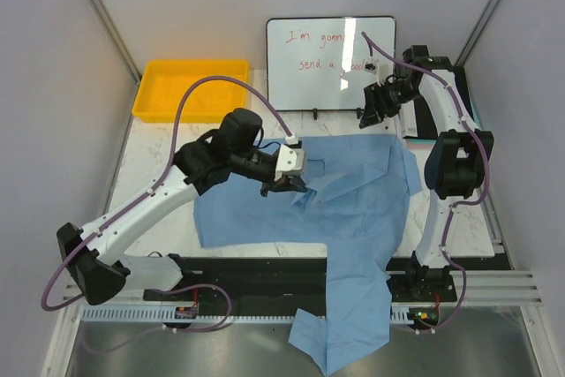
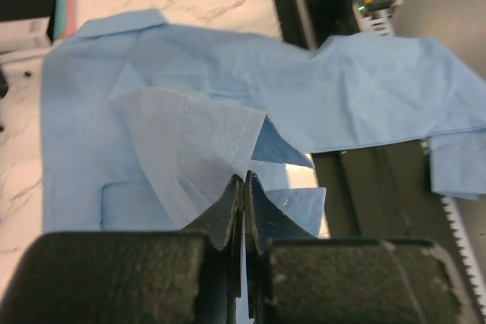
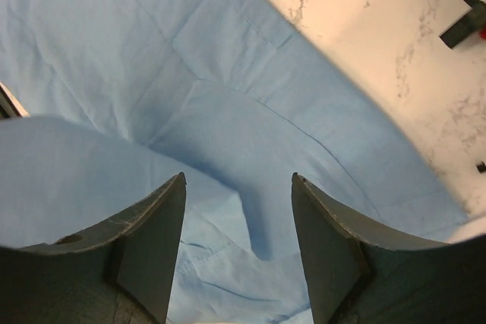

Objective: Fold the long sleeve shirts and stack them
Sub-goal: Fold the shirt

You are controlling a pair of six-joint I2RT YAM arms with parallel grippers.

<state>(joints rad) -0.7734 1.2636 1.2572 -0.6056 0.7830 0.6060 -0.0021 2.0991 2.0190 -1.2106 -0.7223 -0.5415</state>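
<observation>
The light blue shirt lies spread over the middle and right of the bench, with one sleeve hanging off the near edge between the arm bases. From above, the left gripper sits over the shirt's left half. Its wrist view shows the jaws pinched tight on a lifted fold of cloth. The right gripper is toward the far right. Its own camera shows the fingers spread wide over the cloth, gripping nothing. A yellow tray occupies the far left corner.
</observation>
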